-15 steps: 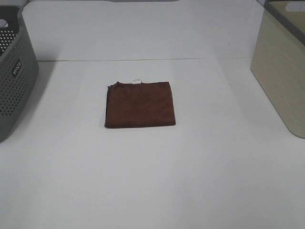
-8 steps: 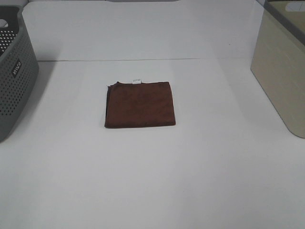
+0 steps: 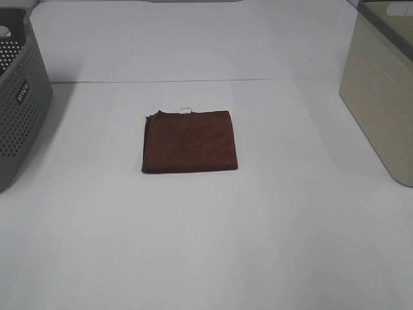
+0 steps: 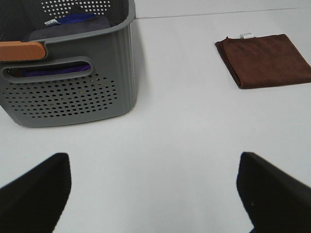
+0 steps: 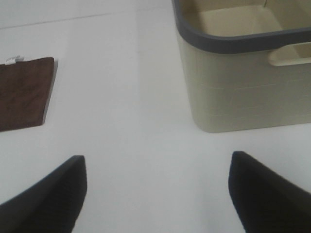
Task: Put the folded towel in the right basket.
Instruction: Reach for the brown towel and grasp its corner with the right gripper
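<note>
A folded brown towel (image 3: 190,141) with a small white tag lies flat in the middle of the white table. It also shows in the left wrist view (image 4: 265,59) and the right wrist view (image 5: 23,92). The beige basket with a grey rim (image 3: 381,90) stands at the right edge; in the right wrist view (image 5: 243,77) it looks empty. My left gripper (image 4: 155,194) is open, well back from the towel. My right gripper (image 5: 158,194) is open, between the towel and the beige basket, back from both. Neither gripper shows in the exterior view.
A grey perforated basket (image 3: 19,103) stands at the left edge. In the left wrist view (image 4: 68,82) it has an orange handle and holds purple cloth. The bare white tabletop (image 3: 206,245) lies around the towel.
</note>
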You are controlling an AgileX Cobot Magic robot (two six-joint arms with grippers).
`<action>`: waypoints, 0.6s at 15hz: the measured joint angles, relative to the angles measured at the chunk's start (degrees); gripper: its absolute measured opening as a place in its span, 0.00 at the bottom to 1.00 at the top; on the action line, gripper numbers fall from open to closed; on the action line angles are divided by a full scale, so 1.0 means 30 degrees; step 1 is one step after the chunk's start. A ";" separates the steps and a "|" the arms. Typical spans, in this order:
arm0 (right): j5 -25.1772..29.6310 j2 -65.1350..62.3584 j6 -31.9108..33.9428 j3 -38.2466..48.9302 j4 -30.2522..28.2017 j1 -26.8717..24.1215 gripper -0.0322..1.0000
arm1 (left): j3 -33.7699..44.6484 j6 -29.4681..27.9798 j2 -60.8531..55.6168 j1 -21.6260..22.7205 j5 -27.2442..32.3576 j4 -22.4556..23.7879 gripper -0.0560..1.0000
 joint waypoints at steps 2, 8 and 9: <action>-0.0783 0.3342 -0.1986 -0.0382 0.1757 0.0000 0.76 | 0.0000 0.0000 0.0000 0.0000 0.0000 0.0000 0.88; -0.0076 1.1574 -0.6646 -0.5730 0.6150 0.0000 0.76 | 0.0000 0.0000 0.0000 0.0000 0.0000 0.0000 0.88; 0.0573 1.2853 -0.6780 -0.6608 0.6207 0.0172 0.76 | 0.0000 0.0000 0.0000 0.0000 0.0000 0.0000 0.88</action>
